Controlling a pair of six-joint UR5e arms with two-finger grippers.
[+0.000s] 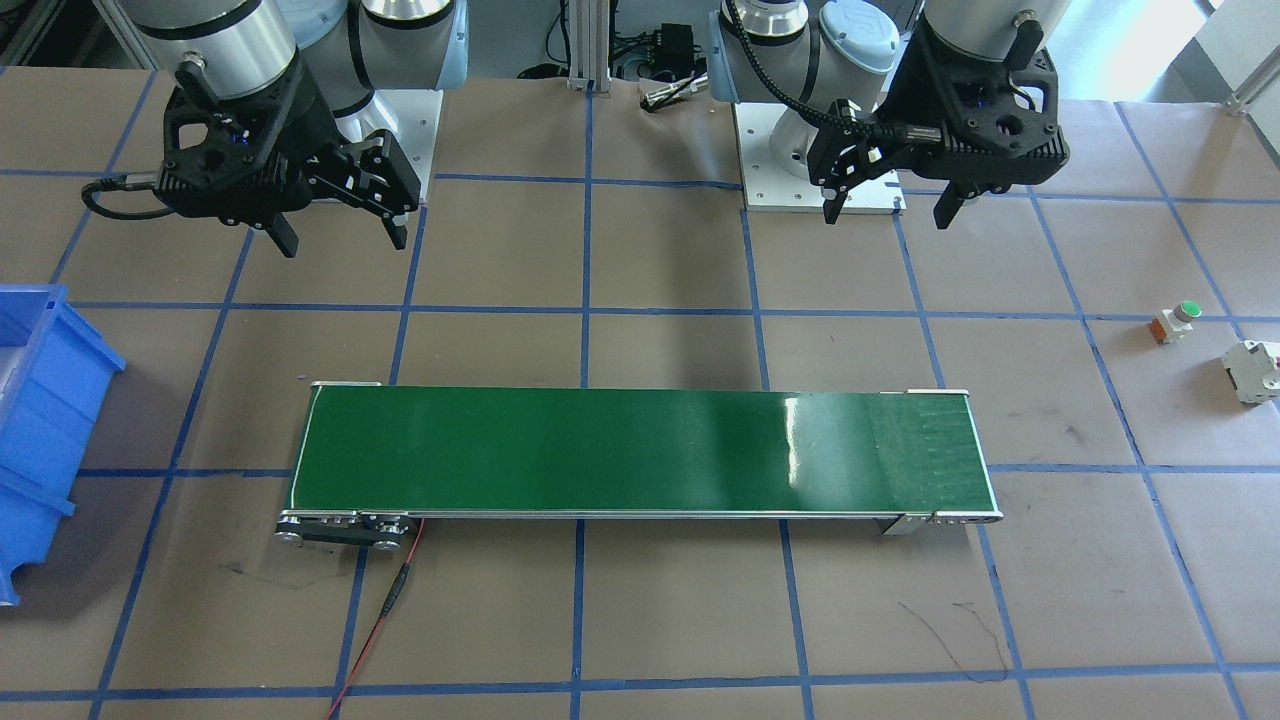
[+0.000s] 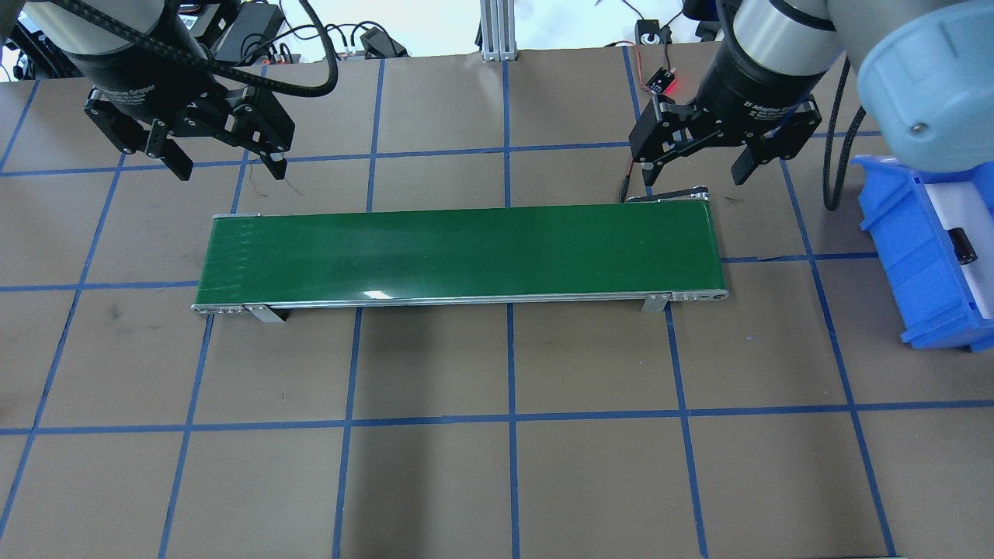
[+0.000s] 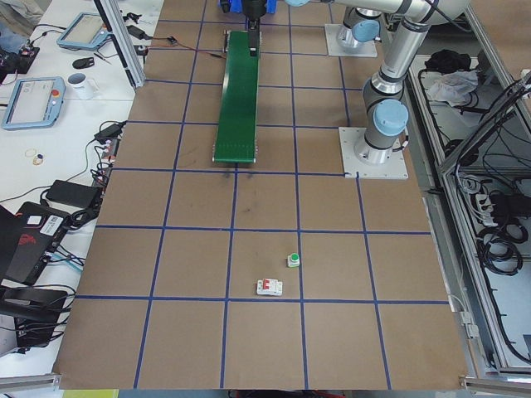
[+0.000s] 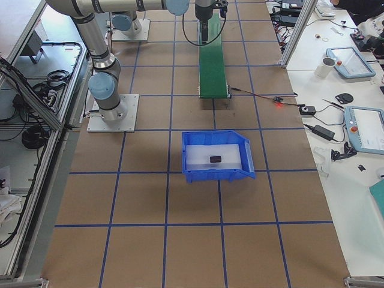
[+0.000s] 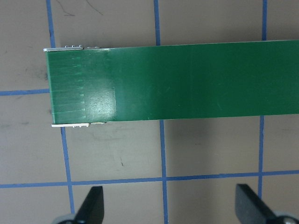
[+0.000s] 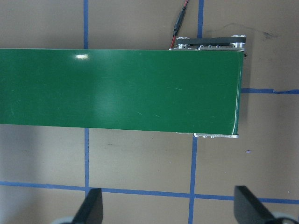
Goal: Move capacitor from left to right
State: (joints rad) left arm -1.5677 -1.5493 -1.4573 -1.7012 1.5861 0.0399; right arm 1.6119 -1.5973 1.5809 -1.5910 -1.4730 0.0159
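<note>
The small dark round capacitor [image 4: 215, 159] lies inside the blue plastic bin [image 4: 219, 175] on the brown bench [image 2: 590, 349], on the robot's right side. The left gripper [image 2: 229, 169] and the right gripper [image 2: 695, 177] both hang spread wide with nothing in them, one near each end of the long green belt [image 2: 458, 252]. A little part with a green button [image 1: 1178, 320] and a white boxy block [image 1: 1255, 372] sit on the left side.

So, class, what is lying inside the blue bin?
The capacitor lies on the white sheet lining the blue bin; nothing else shows there. The overhead view's edge cuts off part of the bin's inside.
</note>
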